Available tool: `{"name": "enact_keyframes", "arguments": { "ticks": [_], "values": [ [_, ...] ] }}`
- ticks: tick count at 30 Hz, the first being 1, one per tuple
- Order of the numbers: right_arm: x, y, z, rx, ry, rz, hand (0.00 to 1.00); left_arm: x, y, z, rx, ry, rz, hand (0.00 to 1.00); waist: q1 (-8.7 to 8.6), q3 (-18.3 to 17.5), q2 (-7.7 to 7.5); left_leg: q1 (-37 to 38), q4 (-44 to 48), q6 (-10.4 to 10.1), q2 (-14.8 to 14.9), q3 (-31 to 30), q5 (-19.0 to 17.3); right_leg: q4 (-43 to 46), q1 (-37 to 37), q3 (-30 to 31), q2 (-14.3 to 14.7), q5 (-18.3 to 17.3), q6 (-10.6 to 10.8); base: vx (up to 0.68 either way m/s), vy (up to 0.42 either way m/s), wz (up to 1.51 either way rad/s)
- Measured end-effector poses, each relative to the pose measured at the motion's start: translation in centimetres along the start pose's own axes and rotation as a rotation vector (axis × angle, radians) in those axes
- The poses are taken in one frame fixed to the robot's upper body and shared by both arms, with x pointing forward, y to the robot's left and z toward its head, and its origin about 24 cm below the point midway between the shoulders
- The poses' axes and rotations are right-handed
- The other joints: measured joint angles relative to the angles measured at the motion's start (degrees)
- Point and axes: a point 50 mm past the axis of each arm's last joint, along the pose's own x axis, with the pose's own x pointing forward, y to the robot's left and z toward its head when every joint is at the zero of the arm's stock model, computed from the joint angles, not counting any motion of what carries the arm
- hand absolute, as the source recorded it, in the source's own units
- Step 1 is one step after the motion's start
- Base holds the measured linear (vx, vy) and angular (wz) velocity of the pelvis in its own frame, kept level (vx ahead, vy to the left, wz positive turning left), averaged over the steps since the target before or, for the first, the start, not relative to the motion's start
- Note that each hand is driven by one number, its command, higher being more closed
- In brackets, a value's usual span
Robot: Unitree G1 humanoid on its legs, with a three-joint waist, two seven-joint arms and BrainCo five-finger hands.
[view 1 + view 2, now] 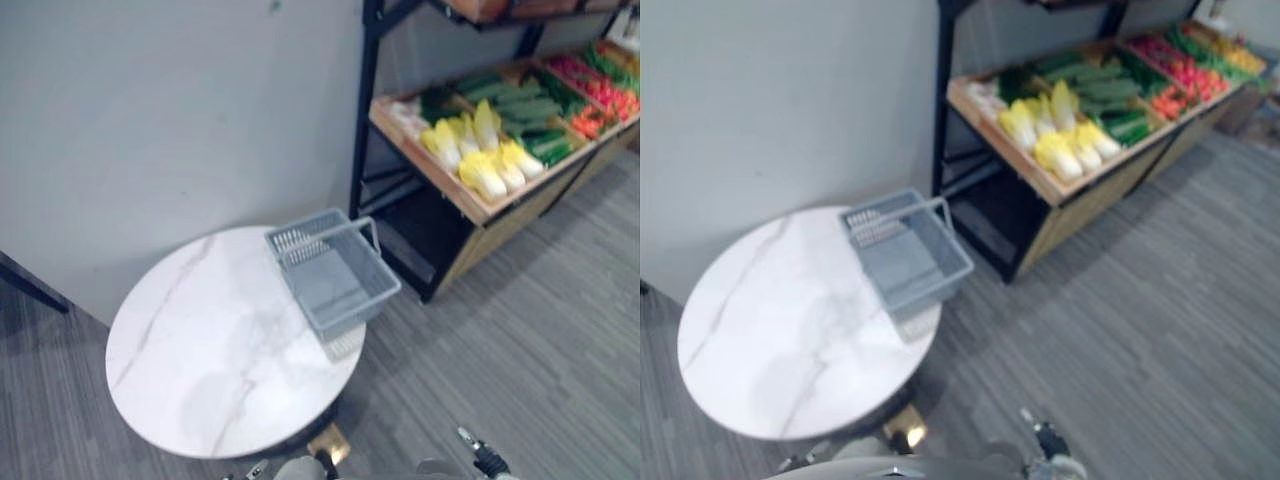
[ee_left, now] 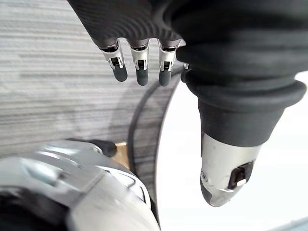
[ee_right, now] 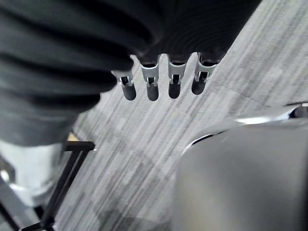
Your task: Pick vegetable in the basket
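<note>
- Left hand (image 2: 139, 67) – its wrist view shows the fingers straight and relaxed with nothing in them, thumb (image 2: 226, 178) sticking out apart from them. It hangs low over the grey carpet (image 2: 53, 86), right beside the rim of the table.
- Right hand (image 3: 151, 86) – same deal: fingers straight in a row, holding nothing, grey carpet past them.
- The round white marble table (image 1: 200, 360) sits in the near left of the scene, against the grey wall (image 1: 180, 110).
- The grey plastic basket (image 1: 335, 270) is on the far right edge of the table, with one corner poking out past the rim. Its handle (image 1: 335, 235) is up, and I can see the bare grey bottom of it.
- The vegetables are on a wooden produce shelf (image 1: 440, 175) at the far right, well apart from the basket and from both hands.
- On the left end of the shelf there's a bunch of yellow-white napa cabbages (image 1: 485, 160). Right of those is a pile of long green vegetables (image 1: 525, 110), too blurred for me to name.
- At the far right end are some red vegetables (image 1: 600, 90), also too fuzzy to call.
</note>
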Motion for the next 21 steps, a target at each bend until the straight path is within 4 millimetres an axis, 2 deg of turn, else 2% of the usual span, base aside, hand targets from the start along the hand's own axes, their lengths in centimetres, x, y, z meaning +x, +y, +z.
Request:
{"name": "enact_keyframes", "arguments": {
  "ticks": [1, 3, 4, 5, 7, 8, 10, 11, 12, 13, 14, 16, 18, 19, 21],
  "values": [
    [0.0, 0.0, -0.1, 0.000, 0.002, -0.001, 0.00, 0.0, -0.1, 0.2, 0.000, -0.004, -0.002, 0.00, -0.19, 0.02, 0.05, 0.88, -0.57, -0.06, -0.04, -0.87, -0.05, -1.06, -0.91, -1.41, -0.13, -1.63, -0.56, 0.38, -0.022, 0.79],
    [0.0, 0.0, 0.0, 0.000, 0.000, -0.001, 0.00, 0.2, -0.6, 0.8, -0.014, -0.023, -0.010, 0.00, -1.34, 0.05, 0.09, 2.23, -1.47, -0.10, -0.02, -4.60, -0.04, -11.65, -3.00, -4.78, -0.19, -4.11, -2.66, 0.28, -0.076, 0.83],
    [0.0, 0.0, 0.0, 0.001, 0.000, -0.001, 0.00, 0.2, -0.8, 1.0, -0.020, -0.028, -0.013, 0.00, -1.41, 0.05, 0.10, 2.35, -1.49, -0.20, 0.08, -5.77, -0.10, -16.87, -3.35, -4.56, 0.08, -4.28, -2.96, 0.23, -0.116, 0.81],
    [0.0, -0.1, 0.0, 0.006, 0.001, -0.004, 0.00, 0.2, -1.1, 1.1, -0.028, -0.032, -0.018, 0.00, -1.37, 0.08, 0.28, 2.19, -1.48, -0.59, 0.43, -7.67, -0.34, -25.97, -3.31, -3.55, 0.70, -4.08, -2.92, 0.20, -0.160, 0.74],
    [-0.1, -0.4, -0.3, 0.021, 0.009, -0.015, 0.00, 0.2, -1.3, 0.9, -0.072, -0.030, -0.012, 0.00, -1.10, 0.24, 0.56, 2.04, -1.20, -1.53, 1.63, -10.57, -0.91, -39.24, -3.16, 0.13, 1.29, -2.73, -2.56, 0.28, -0.283, 0.70],
    [-0.1, -0.4, -0.4, 0.023, 0.010, -0.017, 0.00, 0.2, -1.3, 0.9, -0.081, -0.029, -0.010, 0.00, -1.01, 0.26, 0.63, 2.06, -1.05, -2.05, 2.10, -11.42, -1.24, -41.72, -3.16, 1.07, 1.25, -1.57, -2.81, 0.25, -0.347, 0.56],
    [-0.2, -0.5, -0.7, 0.017, 0.017, -0.016, 0.00, 0.0, -0.8, 0.2, -0.132, -0.017, 0.016, 0.00, -0.31, 0.26, 0.63, 1.68, 0.32, -5.12, 4.43, -14.19, -3.33, -45.39, -3.12, 4.42, 1.12, 1.61, -2.49, 0.22, -0.471, 0.64],
    [-0.5, -0.5, -1.6, 0.009, 0.039, -0.014, 0.00, 0.0, -0.4, 0.1, -0.157, -0.014, 0.026, 0.00, 0.30, 0.11, -0.26, 1.78, 0.65, -6.48, 5.13, -16.20, -4.29, -45.63, -2.55, 4.37, 0.52, 1.58, -2.17, 0.18, -0.510, 0.75],
    [-0.6, -0.3, -2.1, 0.011, 0.056, -0.011, 0.00, 0.0, 0.0, 0.2, -0.165, -0.020, 0.038, 0.00, 0.37, -0.04, -1.18, 1.86, 0.45, -7.32, 5.12, -16.66, -4.44, -45.77, -2.28, 3.08, -0.30, 3.04, -0.10, 0.20, -0.520, 0.77],
    [-0.7, -0.7, -2.4, 0.024, 0.067, -0.020, 0.00, -0.1, -0.2, -0.3, -0.185, -0.003, 0.038, 0.00, 0.43, -0.17, -0.49, 2.10, -0.43, -8.46, 7.39, -17.94, -3.92, -44.21, -2.10, 0.73, 1.03, 3.51, 0.51, 0.24, -0.466, 0.75],
    [-0.7, -1.8, -2.0, 0.005, 0.058, -0.047, 0.00, -0.5, -0.6, -1.6, -0.201, 0.031, 0.033, 0.00, 0.35, -1.59, 2.31, 0.99, -1.64, -8.87, 10.32, -16.57, -1.53, -45.32, -1.97, -1.89, 3.54, 2.61, -0.98, 0.25, -0.404, 0.71],
    [-0.5, -2.6, -1.0, -0.010, 0.037, -0.060, 0.00, -0.7, -1.3, -2.6, -0.221, 0.058, 0.020, 0.00, 0.26, -1.76, 4.69, 1.06, -4.92, -10.53, 12.27, -15.35, 2.94, -46.64, -1.37, -4.64, 5.97, 2.11, -1.95, 0.25, -0.318, 0.59],
    [-0.2, -2.5, -0.2, -0.013, 0.019, -0.057, 0.00, -0.9, -1.2, -3.1, -0.245, 0.078, 0.029, 0.00, 0.25, -1.91, 4.96, 1.52, -7.52, -11.31, 13.89, -14.45, 8.50, -47.03, 0.53, -7.56, 7.62, 1.68, -3.67, 0.21, -0.320, 0.55],
    [-0.1, -2.5, 0.0, -0.014, 0.014, -0.057, 0.00, -0.9, -1.2, -3.2, -0.243, 0.078, 0.029, 0.00, 0.33, -1.89, 4.88, 1.57, -7.52, -11.29, 14.12, -14.43, 9.23, -47.21, 1.22, -8.02, 7.91, 1.50, -4.07, 0.16, -0.245, 0.47],
    [0.2, -3.0, 1.7, -0.027, -0.027, -0.078, 0.00, -0.9, -1.0, -3.2, -0.229, 0.077, 0.030, 0.00, 0.17, -1.87, 4.82, 1.04, -7.43, -10.98, 14.06, -14.16, 11.52, -48.21, 3.17, -9.93, 8.19, 1.34, -4.37, 0.10, -0.178, 0.43]
  ]
}}
